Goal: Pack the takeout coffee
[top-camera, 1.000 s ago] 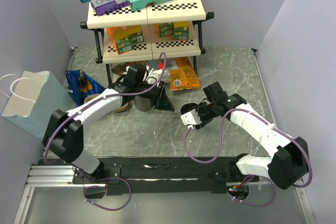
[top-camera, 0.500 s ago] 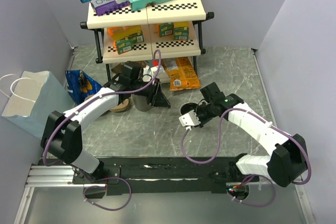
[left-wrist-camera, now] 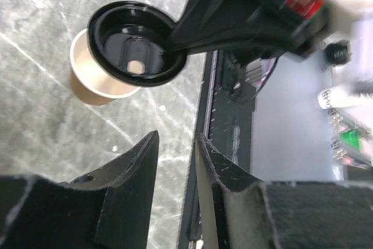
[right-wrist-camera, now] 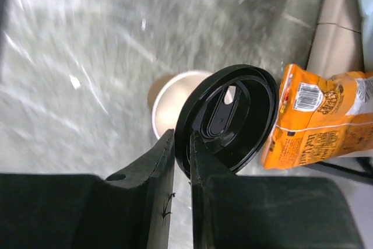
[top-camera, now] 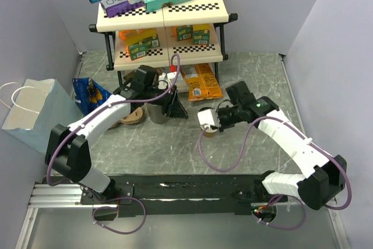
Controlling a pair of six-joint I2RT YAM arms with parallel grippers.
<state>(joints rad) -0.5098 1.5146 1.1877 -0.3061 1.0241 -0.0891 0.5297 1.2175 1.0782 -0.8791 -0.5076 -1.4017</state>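
Compared with a second ago, the right gripper (right-wrist-camera: 182,138) sits farther from the arm bases and slightly left, and its jaws are now pinched together. The left arm has hardly shifted.

The right gripper clamps the rim of the black lid (right-wrist-camera: 227,118) between its fingers. It holds the lid tilted, just above the open tan cup (right-wrist-camera: 169,100) and off to one side of the mouth. The cup stands upright on the marbled table (top-camera: 256,80), near the middle and just near of the orange snack bag (right-wrist-camera: 315,121) by the shelf rack (top-camera: 163,16). From the left wrist view the lid overlaps only part of the cup's rim, and the pale inside is now exposed.

The left gripper (left-wrist-camera: 175,138) hangs to the left of the cup, beside the grey cup (top-camera: 156,112). Its fingers are partly apart with nothing between them.

The step in hand looks like uncapping the coffee, and the lid has just come off. The next move probably calls for carrying the lid away from the cup and setting it down to one side. An unsupported paper cup may tip or slide if knocked. Steadying its wall with the free left gripper would help.
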